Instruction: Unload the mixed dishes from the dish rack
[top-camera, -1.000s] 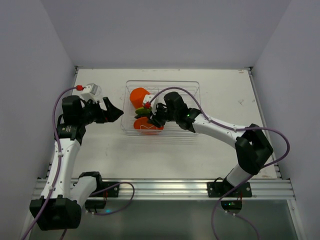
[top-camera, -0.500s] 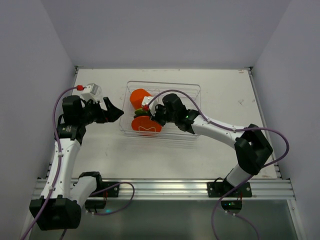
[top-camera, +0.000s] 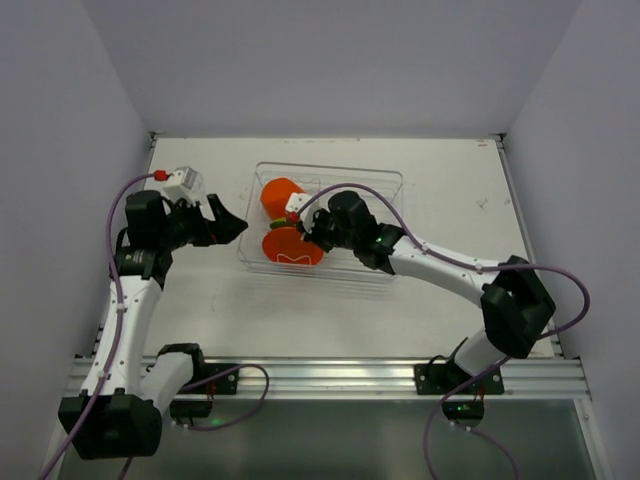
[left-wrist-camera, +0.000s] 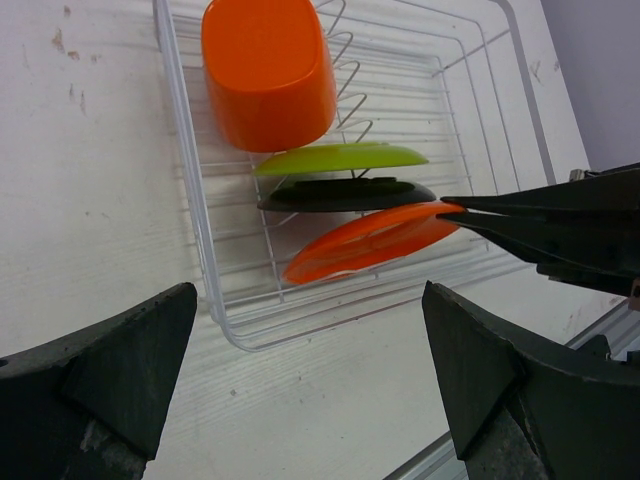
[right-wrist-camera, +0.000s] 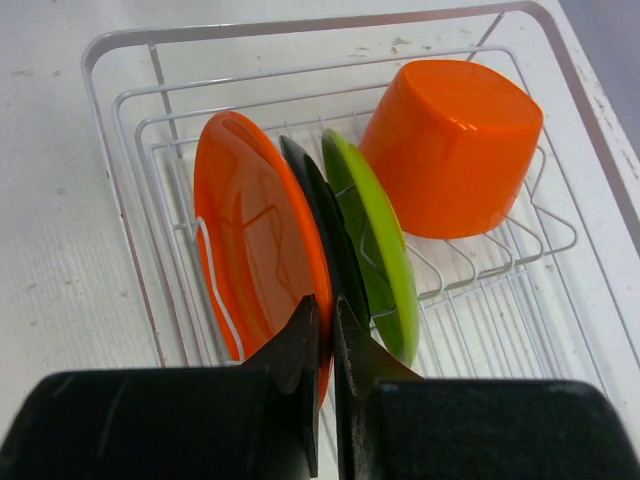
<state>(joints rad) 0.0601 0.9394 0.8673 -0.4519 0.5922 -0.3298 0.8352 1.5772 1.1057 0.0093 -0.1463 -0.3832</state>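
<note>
My right gripper (right-wrist-camera: 325, 335) pinches the orange plate (right-wrist-camera: 250, 240); the black plate (right-wrist-camera: 320, 215) crowds one finger. Left gripper (top-camera: 232, 226) gapes beside the rack (top-camera: 340, 172).

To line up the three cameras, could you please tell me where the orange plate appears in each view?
Top external: orange plate just left of centre.
Left wrist: centre.
Right wrist: left of centre, rim pinched by the right gripper.
Shared landmark: the orange cup.

White links (top-camera: 130, 310), black joints (top-camera: 512, 305), purple cables (top-camera: 355, 185), black left claw (top-camera: 232, 218)
</note>
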